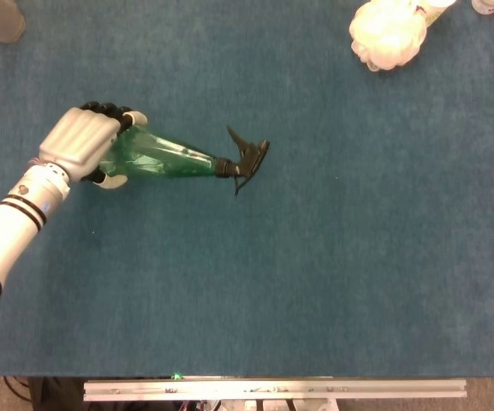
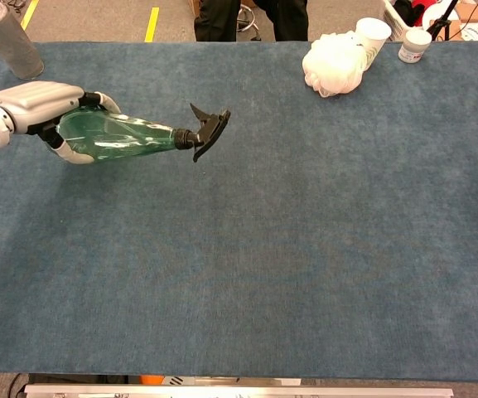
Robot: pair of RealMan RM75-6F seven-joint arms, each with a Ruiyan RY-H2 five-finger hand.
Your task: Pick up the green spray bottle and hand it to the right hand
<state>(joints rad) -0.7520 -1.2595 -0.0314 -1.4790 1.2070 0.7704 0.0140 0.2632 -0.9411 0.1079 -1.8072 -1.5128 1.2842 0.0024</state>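
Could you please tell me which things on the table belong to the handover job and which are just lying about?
Part of the job:
- green spray bottle, lying sideways in the grip
- left robot hand, gripping the bottle's wide end

Just lying about:
- white bath pouf
- paper cup
- small white jar
- grey cylinder, far left corner

No readable text, label, brand, number or sign appeared in either view. The green spray bottle (image 2: pixel 118 136) carried no legible label, and the white cup (image 2: pixel 373 36) at about one o'clock looked too small to show any print.
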